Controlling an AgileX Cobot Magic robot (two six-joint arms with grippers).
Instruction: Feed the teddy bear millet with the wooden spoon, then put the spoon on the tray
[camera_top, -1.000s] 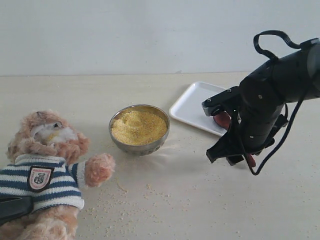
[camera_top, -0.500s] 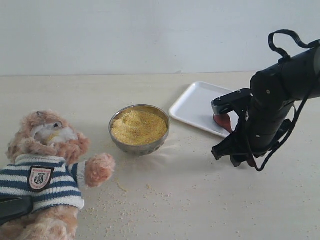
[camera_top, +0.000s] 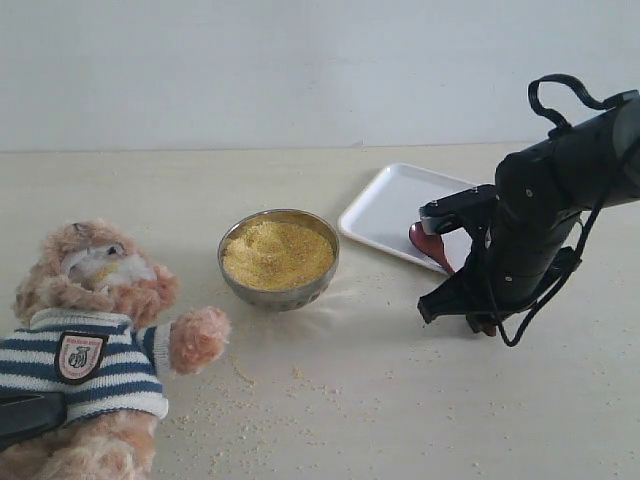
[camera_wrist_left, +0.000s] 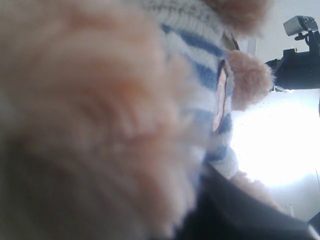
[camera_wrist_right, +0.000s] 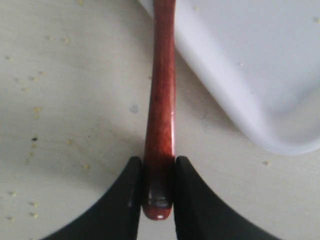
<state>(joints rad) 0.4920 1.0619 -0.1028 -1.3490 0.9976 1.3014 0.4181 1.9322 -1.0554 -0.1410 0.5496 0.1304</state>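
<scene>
- At the right of the table (camera_top: 360, 400), the right gripper (camera_top: 478, 318) is clamped on the tail end of the wooden spoon (camera_top: 428, 243). Its two black fingers (camera_wrist_right: 131, 186) pinch the slim handle from both sides.
- The spoon's oval bowl sits over the tray just inside its near edge, and the handle runs back out over bare table. Whether the bowl touches the tray I cannot tell.
- Main risk: letting go now, with most of the handle outside the rim, would likely tip the spoon off onto the table.
- Pushing further in at a low height could catch the rim and shove the light tray.
- The millet (camera_top: 278, 252) lies heaped in the metal bowl (camera_top: 282, 296) left of the tray, with loose grains scattered nearer.
- The teddy bear (camera_top: 90, 330) lies at the near left. The left gripper (camera_top: 22, 416) is a dark shape against its side, and fur hides whether it is gripping.
</scene>
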